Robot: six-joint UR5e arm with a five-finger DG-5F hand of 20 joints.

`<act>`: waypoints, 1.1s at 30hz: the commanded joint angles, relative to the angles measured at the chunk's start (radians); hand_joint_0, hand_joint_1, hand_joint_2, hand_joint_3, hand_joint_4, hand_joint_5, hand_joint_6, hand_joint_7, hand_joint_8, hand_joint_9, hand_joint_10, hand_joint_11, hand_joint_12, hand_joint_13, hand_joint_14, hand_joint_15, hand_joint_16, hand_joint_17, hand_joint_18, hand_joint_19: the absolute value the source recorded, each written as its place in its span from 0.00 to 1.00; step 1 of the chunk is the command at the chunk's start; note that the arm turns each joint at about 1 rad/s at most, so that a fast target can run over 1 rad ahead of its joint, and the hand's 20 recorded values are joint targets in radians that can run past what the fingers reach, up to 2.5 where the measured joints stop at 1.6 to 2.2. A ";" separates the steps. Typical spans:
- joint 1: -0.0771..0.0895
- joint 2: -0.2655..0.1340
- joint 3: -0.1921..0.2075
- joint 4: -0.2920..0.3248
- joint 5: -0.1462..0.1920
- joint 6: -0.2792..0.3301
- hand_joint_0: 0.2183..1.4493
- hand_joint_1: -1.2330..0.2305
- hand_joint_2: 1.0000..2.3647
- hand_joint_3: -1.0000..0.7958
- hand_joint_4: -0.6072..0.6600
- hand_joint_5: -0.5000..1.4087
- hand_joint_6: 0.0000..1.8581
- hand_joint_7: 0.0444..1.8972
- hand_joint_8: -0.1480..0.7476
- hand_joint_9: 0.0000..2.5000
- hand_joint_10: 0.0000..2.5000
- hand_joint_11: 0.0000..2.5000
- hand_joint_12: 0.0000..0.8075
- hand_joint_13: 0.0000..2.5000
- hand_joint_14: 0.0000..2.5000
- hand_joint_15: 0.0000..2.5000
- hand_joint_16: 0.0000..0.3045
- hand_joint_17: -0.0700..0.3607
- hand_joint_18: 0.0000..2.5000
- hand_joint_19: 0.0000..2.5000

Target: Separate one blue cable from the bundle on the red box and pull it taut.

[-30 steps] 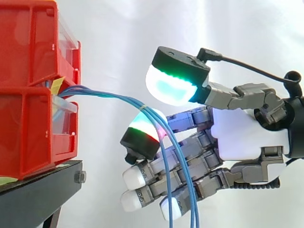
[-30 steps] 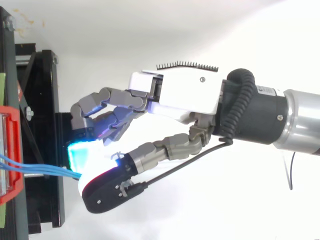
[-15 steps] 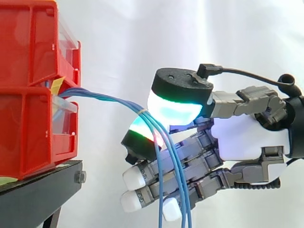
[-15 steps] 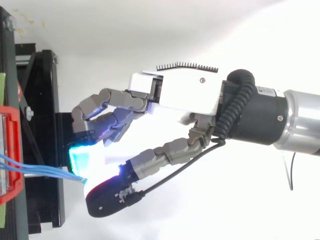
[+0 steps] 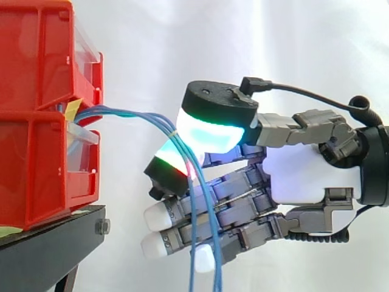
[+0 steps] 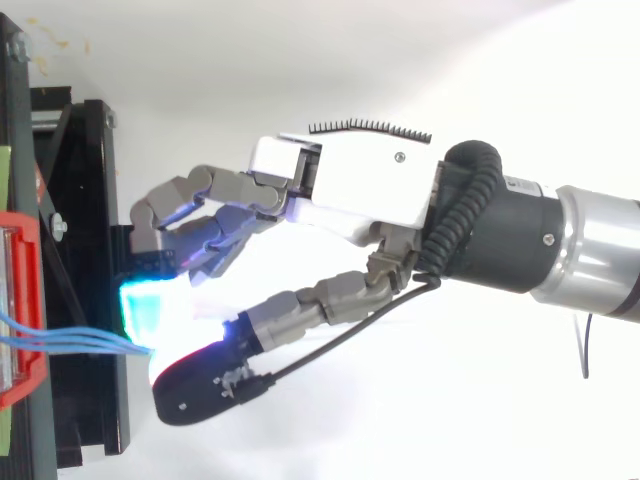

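Fingers (image 5: 161,214) of my hand (image 5: 304,176) are sitting curled just beside the stacked red plastic box (image 5: 36,170). My thumb's broad cyan-glowing pad (image 5: 209,131) is bearing down on the green-and-red pad of one finger (image 5: 170,170), pinching the bundle of thin blue cables (image 5: 130,114) between them. The cables are coming out of the box front where the upper and lower bins meet. From there they are arching across the gap to my pinch and hanging loose down across my other fingers. As far as I can judge, I am holding several strands rather than one, and what looks like a small pale tie (image 5: 174,129) is binding them just on the box side of my thumb. That is what is worrying me: if I draw back now, the whole bundle could go taut together and nothing would be separated. My pads are thick and the strands are thin, so the one I want could slip out while its neighbours are staying trapped. A hard pull could also drag the cables out of the box, or shift the box on its black stand (image 5: 48,243). The hanging lengths could snag on my lower fingers as well.
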 commanded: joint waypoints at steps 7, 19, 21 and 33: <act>0.023 -0.068 -0.005 0.127 0.105 0.192 0.33 0.32 0.01 0.42 0.63 0.18 0.40 0.61 0.54 0.31 0.00 0.17 0.46 0.22 0.00 0.09 0.16 0.42 0.27 0.20; 0.047 -0.082 -0.025 0.202 0.095 0.578 0.31 0.35 0.01 0.38 0.63 0.18 0.39 0.63 0.54 0.31 0.00 0.16 0.46 0.22 0.00 0.09 0.16 0.42 0.26 0.20; 0.049 -0.082 -0.025 0.200 0.093 0.607 0.31 0.36 0.01 0.36 0.63 0.18 0.38 0.63 0.54 0.31 0.00 0.17 0.46 0.22 0.00 0.09 0.16 0.42 0.26 0.20; 0.055 -0.082 -0.025 0.187 0.072 0.637 0.24 0.39 0.00 0.28 0.65 0.19 0.38 0.64 0.56 0.32 0.00 0.16 0.48 0.22 0.00 0.09 0.17 0.44 0.27 0.19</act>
